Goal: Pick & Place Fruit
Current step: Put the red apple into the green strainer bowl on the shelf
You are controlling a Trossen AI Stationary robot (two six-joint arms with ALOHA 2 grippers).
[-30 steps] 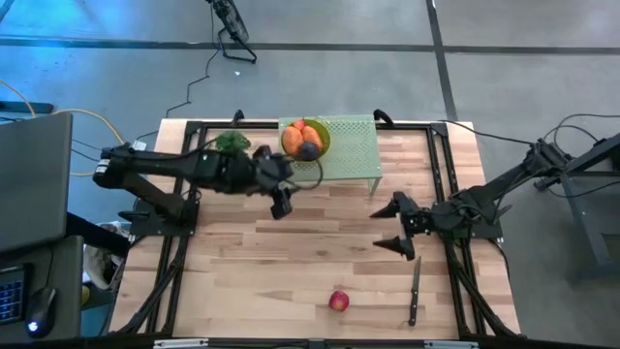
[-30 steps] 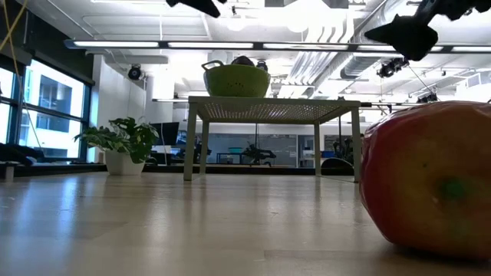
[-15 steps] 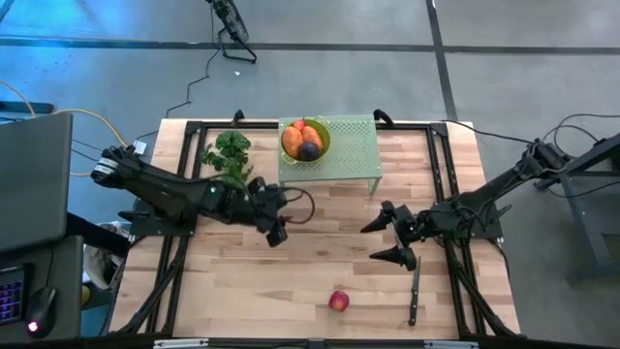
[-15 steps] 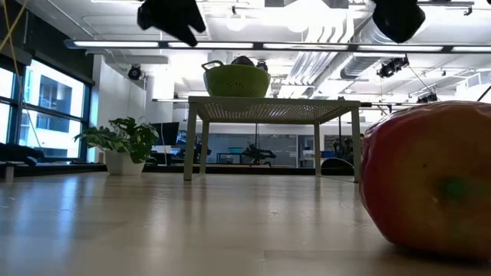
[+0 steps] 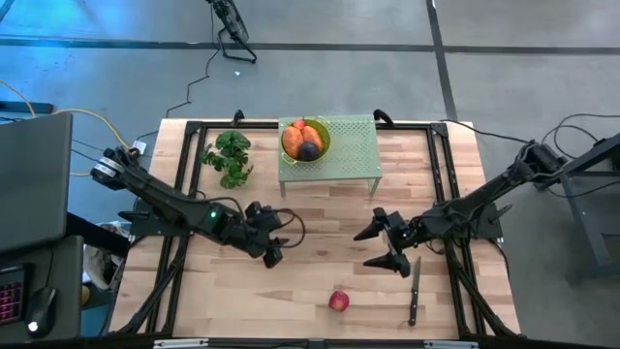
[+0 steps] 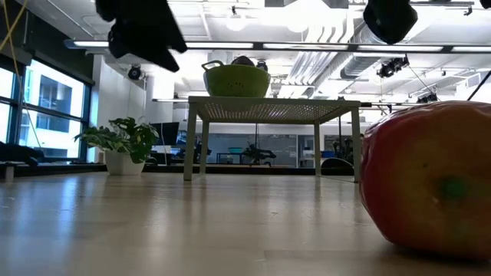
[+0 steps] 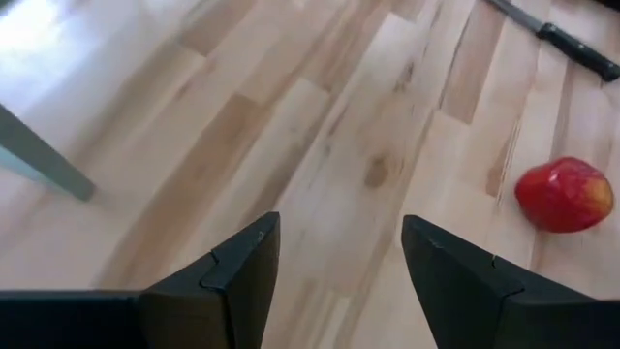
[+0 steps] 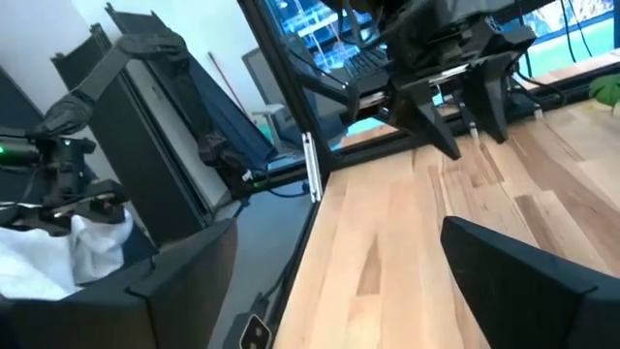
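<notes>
On my far left, the potted plant [image 5: 230, 157] stands at the rear of the table [image 5: 320, 271]. The left gripper [image 5: 272, 251] hangs above the bare wood left of centre; its fingers [image 7: 242, 267] are spread apart and hold nothing. Rear of centre, I see the green bowl [image 5: 305, 140] on the small perforated stand [image 5: 351, 150]. The bowl contains two orange pieces of fruit [image 5: 294, 139] and a dark purple one [image 5: 309, 150]. The red apple [image 5: 338, 301] lies alone on the wood near the front edge, between the two grippers and apart from both. The right gripper [image 5: 384, 246] hovers right of centre, jaws wide apart and empty, rearward of the apple. The black-handled knife [image 5: 415, 291] lies flat on the wood just to the right of the apple, near the front edge.
</notes>
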